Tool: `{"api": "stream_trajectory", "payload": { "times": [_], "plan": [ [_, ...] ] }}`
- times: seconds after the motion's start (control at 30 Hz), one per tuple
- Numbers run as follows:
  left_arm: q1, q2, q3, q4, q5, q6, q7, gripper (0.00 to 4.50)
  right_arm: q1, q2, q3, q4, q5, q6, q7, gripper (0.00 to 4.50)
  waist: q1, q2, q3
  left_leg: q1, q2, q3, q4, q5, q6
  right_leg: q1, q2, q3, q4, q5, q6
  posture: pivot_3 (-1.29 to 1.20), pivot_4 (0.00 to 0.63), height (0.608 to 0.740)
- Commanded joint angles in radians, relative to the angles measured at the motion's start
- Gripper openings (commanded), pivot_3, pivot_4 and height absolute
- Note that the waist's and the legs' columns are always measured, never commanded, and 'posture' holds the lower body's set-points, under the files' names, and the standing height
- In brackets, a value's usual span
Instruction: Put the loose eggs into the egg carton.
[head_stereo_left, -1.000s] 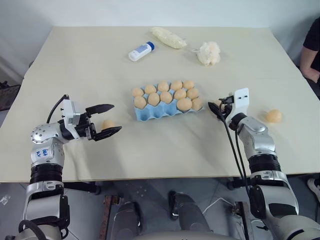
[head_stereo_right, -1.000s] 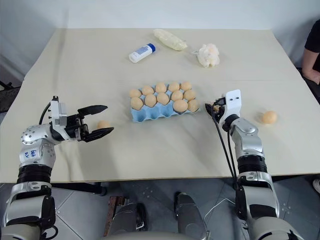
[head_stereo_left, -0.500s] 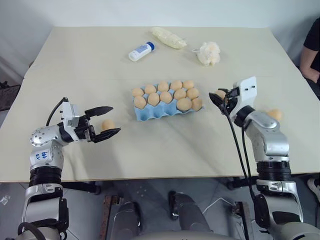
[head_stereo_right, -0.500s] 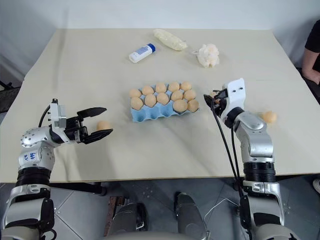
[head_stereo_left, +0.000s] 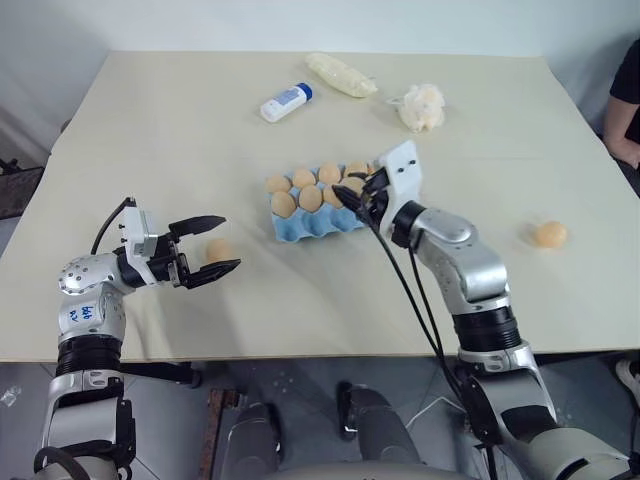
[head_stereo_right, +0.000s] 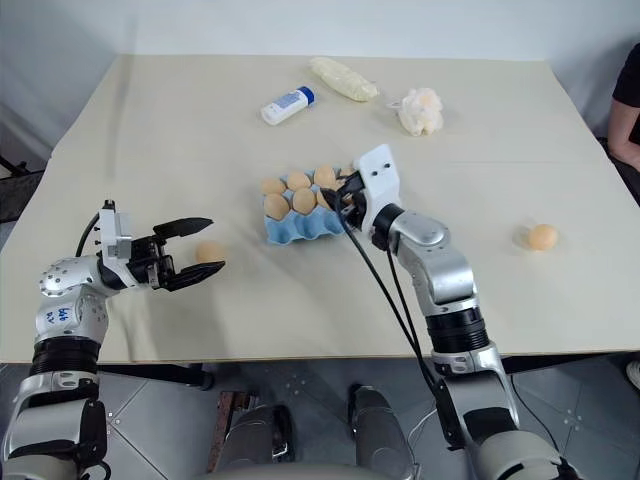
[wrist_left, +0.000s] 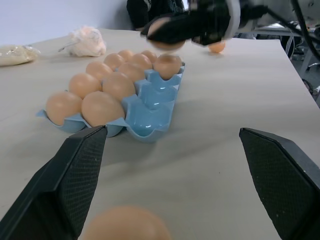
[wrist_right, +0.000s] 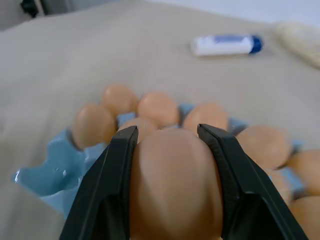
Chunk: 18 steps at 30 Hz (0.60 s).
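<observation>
Your right gripper (head_stereo_right: 340, 196), clamped on an egg (wrist_right: 176, 182), hovers over the egg carton (head_stereo_left: 300, 226); lower it into an empty near-row cup. Left gripper (head_stereo_left: 204, 248) gapes around another egg (head_stereo_left: 218, 249).

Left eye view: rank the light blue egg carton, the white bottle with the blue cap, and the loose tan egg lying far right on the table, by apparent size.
1. Light blue moulded egg carton, widest by far.
2. White bottle with blue cap, lying down farther back, so it may look smaller than it is.
3. Loose tan egg, smallest.

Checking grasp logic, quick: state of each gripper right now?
Left gripper: open, empty, a loose egg between its fingers.
Right gripper: shut on an egg, above the egg carton.
</observation>
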Motion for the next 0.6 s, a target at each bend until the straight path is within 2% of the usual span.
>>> {"api": "stream_trajectory", "payload": {
  "times": [0.03,0.1,0.37,0.4,0.6],
  "plan": [
    [0.023,0.019,0.033,-0.051,-0.032,0.001,0.01,4.5,-0.024,0.014,0.012,0.012,-0.017,-0.047,0.001,1.56,0.0,0.0,0.0,0.0,0.0,0.0,0.0,0.0,0.0,0.0,0.0,0.0,0.0,0.0,0.0,0.0,0.15,0.74],
    [0.035,0.021,0.036,-0.061,-0.035,0.0,0.016,4.5,-0.027,0.019,0.016,0.025,-0.023,-0.056,0.002,1.56,-0.002,0.0,0.0,0.0,0.0,0.0,0.0,0.0,0.0,0.0,0.0,0.0,0.0,0.0,0.0,0.0,0.15,0.74],
    [0.059,0.018,0.04,-0.093,-0.041,0.003,0.034,4.5,-0.027,0.019,0.019,0.032,-0.03,-0.063,0.02,4.25,-0.004,0.0,0.0,0.001,0.001,0.0,0.0,0.0,-0.001,0.0,0.001,0.0,0.001,0.0,0.0,0.0,0.15,0.74],
    [0.061,0.018,0.039,-0.096,-0.042,0.004,0.035,4.5,-0.026,0.019,0.018,0.03,-0.029,-0.062,0.021,4.44,-0.004,0.0,0.0,0.001,0.001,0.0,0.0,0.0,-0.001,0.0,0.001,0.0,0.001,0.0,0.0,0.0,0.15,0.74],
    [0.063,0.018,0.038,-0.101,-0.046,0.009,0.035,4.5,-0.008,-0.019,-0.016,-0.028,-0.006,-0.04,0.043,4.44,-0.003,0.0,0.0,0.0,0.001,0.0,0.0,0.0,-0.001,0.0,0.001,0.0,0.0,0.0,0.0,0.0,0.15,0.74]
  ]
}}
